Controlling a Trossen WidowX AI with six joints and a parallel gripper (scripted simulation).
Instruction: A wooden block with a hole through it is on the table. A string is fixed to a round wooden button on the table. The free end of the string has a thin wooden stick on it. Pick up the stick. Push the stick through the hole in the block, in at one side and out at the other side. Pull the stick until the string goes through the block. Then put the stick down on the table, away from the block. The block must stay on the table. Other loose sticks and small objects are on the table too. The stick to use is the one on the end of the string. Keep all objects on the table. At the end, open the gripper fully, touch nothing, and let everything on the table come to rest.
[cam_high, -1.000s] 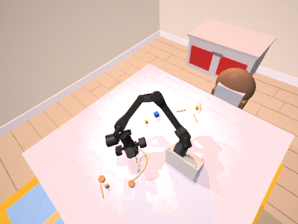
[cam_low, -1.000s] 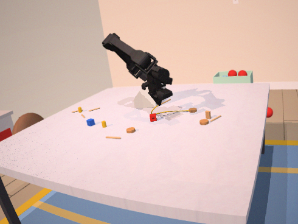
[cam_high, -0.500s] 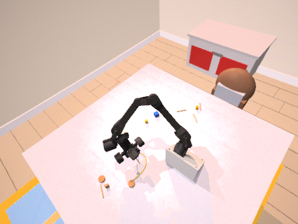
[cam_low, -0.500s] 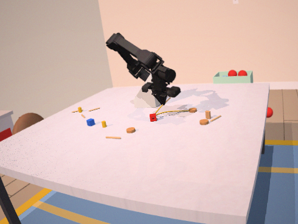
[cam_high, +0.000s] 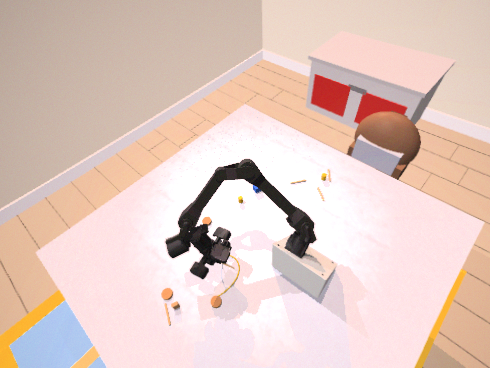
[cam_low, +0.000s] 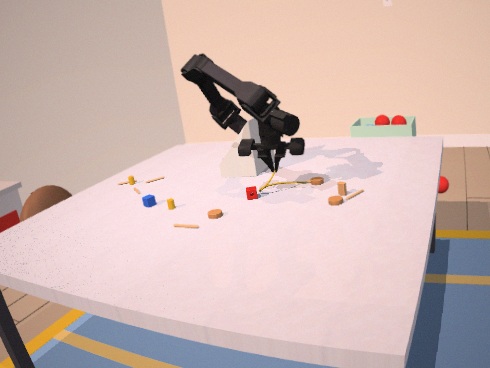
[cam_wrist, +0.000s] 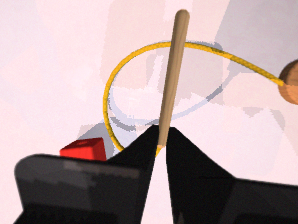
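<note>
Near the block (cam_low: 251, 193) (cam_wrist: 84, 150), the gripper's (cam_high: 225, 261) (cam_low: 275, 170) (cam_wrist: 163, 131) nearly closed jaws clamp the stick (cam_high: 228, 266) (cam_wrist: 173, 75) above the table; likely light, rigid; grip its string end.

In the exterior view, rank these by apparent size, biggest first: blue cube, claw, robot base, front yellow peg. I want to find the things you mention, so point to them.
1. Robot base (cam_high: 295, 275) (cam_low: 239, 162)
2. Claw (cam_high: 223, 260) (cam_low: 275, 169) (cam_wrist: 162, 132)
3. Blue cube (cam_high: 256, 189) (cam_low: 149, 201)
4. Front yellow peg (cam_high: 240, 199) (cam_low: 171, 204)

Base and claw are close: unsure.

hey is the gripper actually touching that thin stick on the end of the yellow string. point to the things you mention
Touching: the wrist view shows the stick's (cam_wrist: 173, 75) lower end pinched between the tips of the gripper (cam_high: 225, 261) (cam_low: 275, 170) (cam_wrist: 162, 132).
</note>
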